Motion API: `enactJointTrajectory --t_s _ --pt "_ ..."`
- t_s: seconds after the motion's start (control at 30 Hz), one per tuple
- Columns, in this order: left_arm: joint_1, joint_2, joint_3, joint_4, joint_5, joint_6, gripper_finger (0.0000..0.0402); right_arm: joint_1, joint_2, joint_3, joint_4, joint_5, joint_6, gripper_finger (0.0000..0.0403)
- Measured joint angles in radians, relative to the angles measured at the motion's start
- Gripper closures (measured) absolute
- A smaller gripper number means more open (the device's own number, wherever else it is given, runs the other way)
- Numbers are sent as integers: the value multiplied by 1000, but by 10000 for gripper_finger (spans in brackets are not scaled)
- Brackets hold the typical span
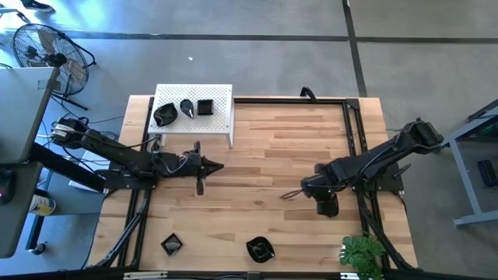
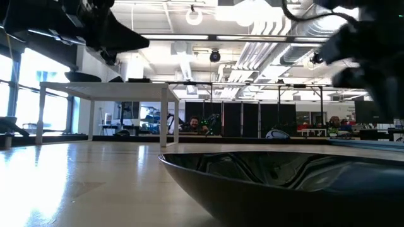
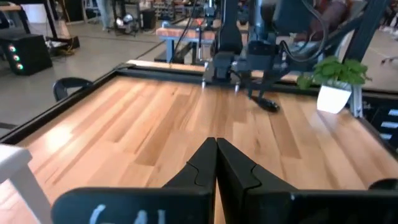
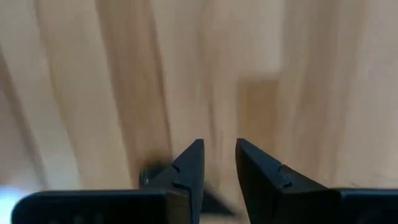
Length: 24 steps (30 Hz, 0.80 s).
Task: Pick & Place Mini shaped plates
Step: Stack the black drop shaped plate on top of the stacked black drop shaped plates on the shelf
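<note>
Plates sit in two groups in the high view. Three lie on the white stand (image 1: 194, 106) at upper centre-left: a round one (image 1: 164, 115), a teardrop one (image 1: 187, 107) and a square one (image 1: 205, 107), side by side. Two more lie on the table (image 1: 264, 163) near the bottom edge: a square plate (image 1: 171, 245) at lower left and a wavy plate (image 1: 260, 250) at lower centre, well apart from each other. In the low view a plate's dark rim (image 2: 284, 180) fills the foreground.

Left of centre, the left gripper (image 1: 216, 166) hovers just below the stand, pointing right. Its jaws are pressed together with nothing between them, as the left wrist view shows (image 3: 216, 163).

Right of centre, the right gripper (image 1: 289, 194) points down over bare wood. In the right wrist view (image 4: 218, 163) its jaws stand a little apart, holding nothing. A potted plant (image 1: 362, 253) stands at the lower right.
</note>
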Motion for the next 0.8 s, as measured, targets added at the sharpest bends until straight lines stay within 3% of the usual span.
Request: enactJointTrajectory --t_s 0.1,0.23,0.47,0.8 --pt "0 0 0 -45 0 0 401 2 0 -28 -70 -105 -58 321" --pt "0 0 0 -81 5 -4 401 29 0 -96 -60 -162 -138 320" --pt "0 0 0 -91 18 -21 401 74 1 -126 -20 -145 -242 320" --pt "2 0 0 -90 18 -20 401 31 13 -125 1 -184 -335 320"
